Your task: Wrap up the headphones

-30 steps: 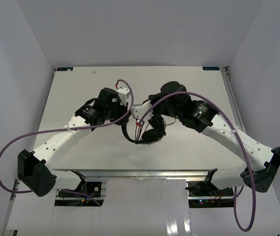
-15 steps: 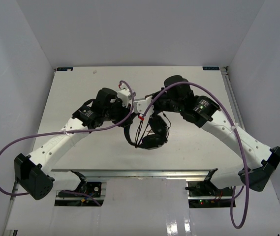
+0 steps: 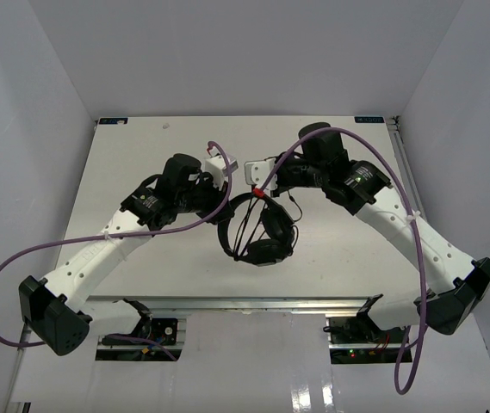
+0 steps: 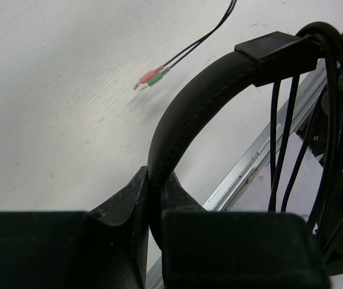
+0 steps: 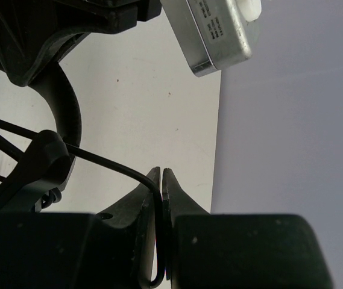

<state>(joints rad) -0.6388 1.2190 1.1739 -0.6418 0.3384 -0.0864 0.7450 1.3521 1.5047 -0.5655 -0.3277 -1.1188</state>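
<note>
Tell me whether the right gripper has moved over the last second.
Yes. The right gripper, jaws shut on the cord, has turned, with its fingertips staying almost in place.

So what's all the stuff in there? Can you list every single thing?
headphones: one, black, between the two arms
cord: one, thin, black, strands draped over the headband
plugs: two, pink and green, at the cord's end
table: one, white, under everything
cables: two, purple, looping off the arms
arms: two, white and black, reaching in from the near edge
left gripper: one, black, shut on the headband
right gripper: one, black, shut on the cord
</note>
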